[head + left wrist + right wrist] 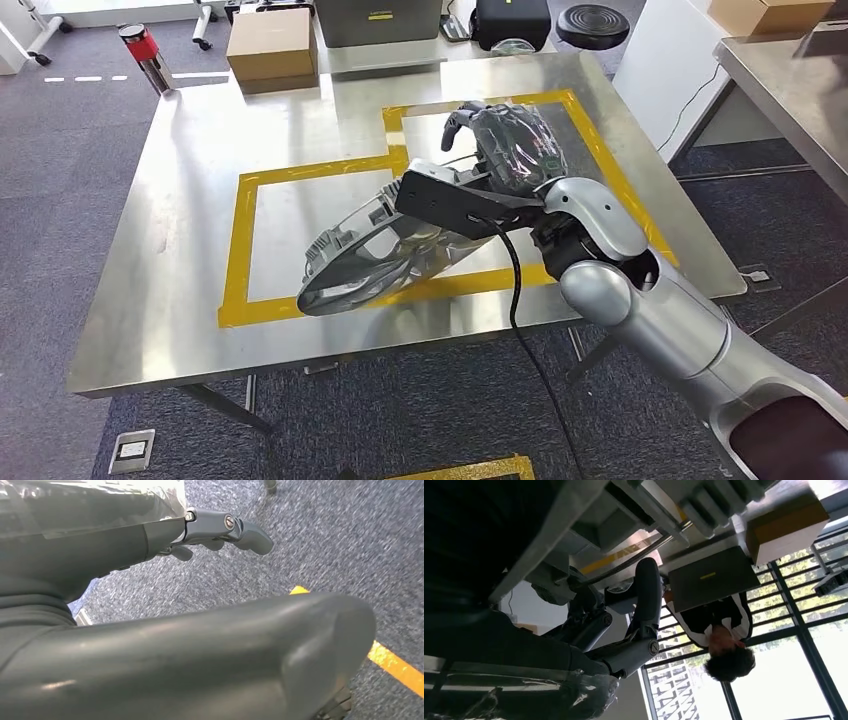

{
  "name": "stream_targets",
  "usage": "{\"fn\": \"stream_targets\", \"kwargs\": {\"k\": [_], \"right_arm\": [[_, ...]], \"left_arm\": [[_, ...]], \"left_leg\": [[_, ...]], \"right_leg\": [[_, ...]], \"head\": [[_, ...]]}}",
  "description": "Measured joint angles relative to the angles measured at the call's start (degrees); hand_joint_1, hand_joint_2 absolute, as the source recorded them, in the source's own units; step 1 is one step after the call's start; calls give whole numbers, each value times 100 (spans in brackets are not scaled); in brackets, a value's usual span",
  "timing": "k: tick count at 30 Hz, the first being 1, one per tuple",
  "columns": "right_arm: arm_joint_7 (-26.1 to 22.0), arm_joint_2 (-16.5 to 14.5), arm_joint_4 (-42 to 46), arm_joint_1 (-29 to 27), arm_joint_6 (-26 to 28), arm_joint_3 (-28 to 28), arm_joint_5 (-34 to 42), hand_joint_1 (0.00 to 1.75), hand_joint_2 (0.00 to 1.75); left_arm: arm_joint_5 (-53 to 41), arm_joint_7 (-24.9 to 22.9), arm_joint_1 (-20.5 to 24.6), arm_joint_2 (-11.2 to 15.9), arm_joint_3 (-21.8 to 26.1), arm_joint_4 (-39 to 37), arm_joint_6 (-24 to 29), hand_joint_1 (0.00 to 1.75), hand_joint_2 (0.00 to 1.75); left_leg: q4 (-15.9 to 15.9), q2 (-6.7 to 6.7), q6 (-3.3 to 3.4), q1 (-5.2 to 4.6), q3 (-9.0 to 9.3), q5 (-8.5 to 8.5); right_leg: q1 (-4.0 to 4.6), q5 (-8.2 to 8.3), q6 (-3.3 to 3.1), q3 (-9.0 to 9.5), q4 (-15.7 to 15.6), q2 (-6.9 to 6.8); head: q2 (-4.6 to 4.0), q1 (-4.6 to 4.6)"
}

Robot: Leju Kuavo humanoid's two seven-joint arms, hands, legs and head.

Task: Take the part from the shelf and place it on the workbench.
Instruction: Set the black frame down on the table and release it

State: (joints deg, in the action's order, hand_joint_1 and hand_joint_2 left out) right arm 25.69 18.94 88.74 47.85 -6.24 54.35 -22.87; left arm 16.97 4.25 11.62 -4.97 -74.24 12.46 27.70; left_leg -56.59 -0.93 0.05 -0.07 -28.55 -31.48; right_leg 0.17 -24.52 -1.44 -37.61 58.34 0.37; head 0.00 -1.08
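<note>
Part (pixel 365 262) — a silvery curved shell — hangs over the yellow-taped workbench (pixel 200 200), gripped by the right hand (pixel 505 150); left hand (pixel 220 530) hangs above carpet, fingers open, holding nothing.

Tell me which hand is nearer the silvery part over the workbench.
Right. The right hand holds the silvery part over the workbench. The left hand hangs over carpet with a yellow floor line, away from the part.
</note>
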Motion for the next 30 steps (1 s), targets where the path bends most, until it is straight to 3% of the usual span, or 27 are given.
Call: {"fn": "stream_targets", "kwargs": {"k": [7,12,19,23,25,29,30], "right_arm": [[416,-148,-619,643,-586,600,-579,175,175],[516,-529,-1526,916,189,892,-1695,175,175],[796,-903,-2605,1180,209,1013,-2278,175,175],[837,-1027,-3108,1248,247,994,-2370,0,0],[821,-1097,-3313,1285,246,976,-2373,0,0],[735,-1244,-3642,1347,285,964,-2389,0,0],[722,-1274,-3706,1355,293,964,-2401,0,0]], "left_arm": [[10,54,37,-27,11,2,-284,0,175],[-27,-79,94,-131,23,2,-425,0,175],[-39,-83,89,-199,34,2,-467,0,175],[-39,-61,79,-218,52,2,-399,0,175],[-56,-45,79,-232,60,2,-400,0,175],[-56,32,78,-248,64,2,-394,0,0],[-56,53,77,-249,66,2,-394,0,0]], "left_leg": [[3,17,7,-3,76,-12],[4,12,14,-4,100,-8],[5,18,14,-4,122,-9],[12,21,16,-4,128,-12],[16,24,16,-3,135,-15],[27,25,16,-3,153,-17],[30,25,16,-3,159,-18]], "right_leg": [[-3,-5,8,102,-9,15],[-4,-9,14,136,-13,2],[-3,-9,17,154,-20,12],[-2,-10,18,158,-27,18],[-2,-11,19,163,-32,23],[0,-15,23,181,-42,25],[0,-15,23,187,-45,25]], "head": [[0,2],[0,11],[0,25],[0,30],[0,31],[0,30],[0,30]]}}
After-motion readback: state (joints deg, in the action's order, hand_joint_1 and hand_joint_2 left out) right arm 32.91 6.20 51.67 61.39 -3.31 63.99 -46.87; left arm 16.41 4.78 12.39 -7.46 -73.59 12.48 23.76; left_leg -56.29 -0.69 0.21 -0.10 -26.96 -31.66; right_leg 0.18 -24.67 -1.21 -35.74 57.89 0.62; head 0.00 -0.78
